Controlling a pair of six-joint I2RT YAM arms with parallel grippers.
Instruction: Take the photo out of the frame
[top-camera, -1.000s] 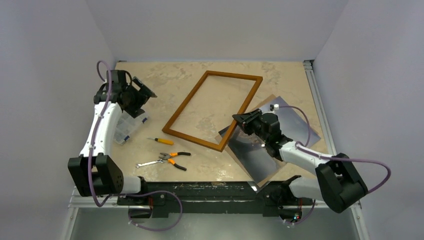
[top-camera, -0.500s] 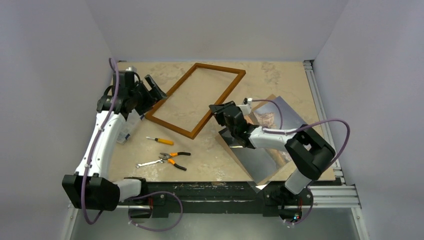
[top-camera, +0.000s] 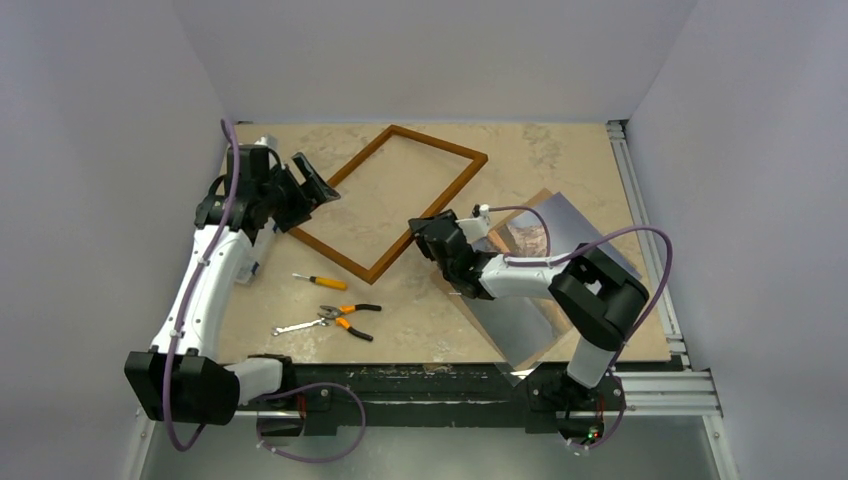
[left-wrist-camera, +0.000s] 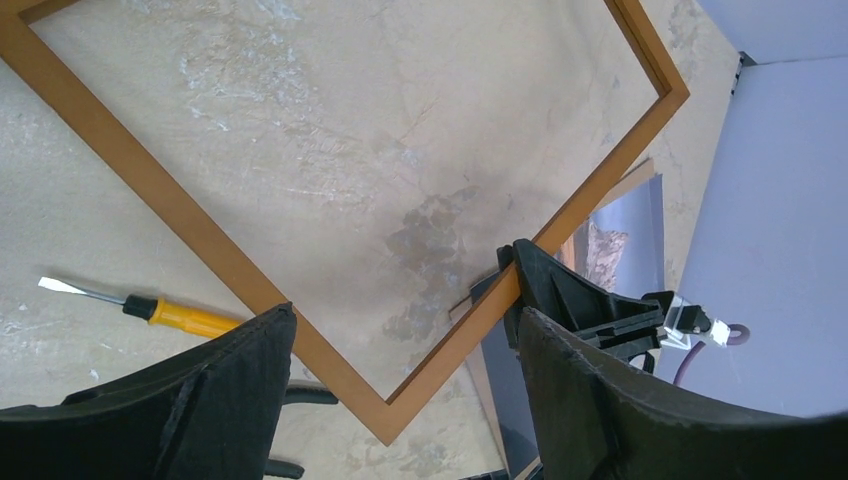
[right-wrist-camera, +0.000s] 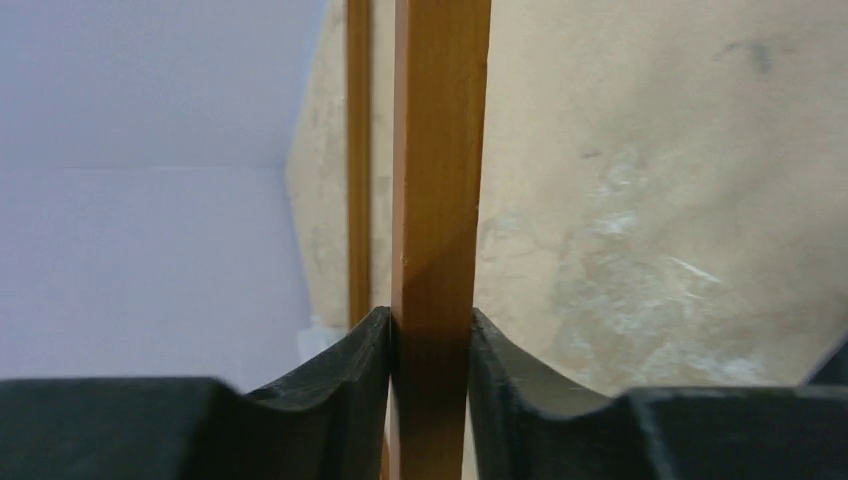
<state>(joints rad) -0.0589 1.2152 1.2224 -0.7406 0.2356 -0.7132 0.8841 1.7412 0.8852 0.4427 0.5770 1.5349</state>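
The frame (top-camera: 335, 255) is orange-brown and empty; the marble table shows through it at centre left. My right gripper (top-camera: 424, 236) is shut on its right long rail, which shows squeezed between both fingers in the right wrist view (right-wrist-camera: 437, 200). The photo (top-camera: 524, 236) lies flat to the right of the frame, mountain side up, partly under my right arm. My left gripper (top-camera: 316, 186) is open and empty over the frame's left long side. In the left wrist view the frame (left-wrist-camera: 180, 215), the photo (left-wrist-camera: 600, 245) and the right gripper (left-wrist-camera: 575, 300) show between its spread fingers.
A yellow-handled screwdriver (top-camera: 325, 282), orange-handled pliers (top-camera: 352, 320) and a small wrench (top-camera: 295, 327) lie near the front left. A clear plastic box (top-camera: 250, 262) sits under my left arm. A metal rail (top-camera: 640, 220) runs along the table's right edge.
My right gripper has pulled the frame left, off the photo. The photo has stayed on the table. My left gripper has swung right to the frame's left side.
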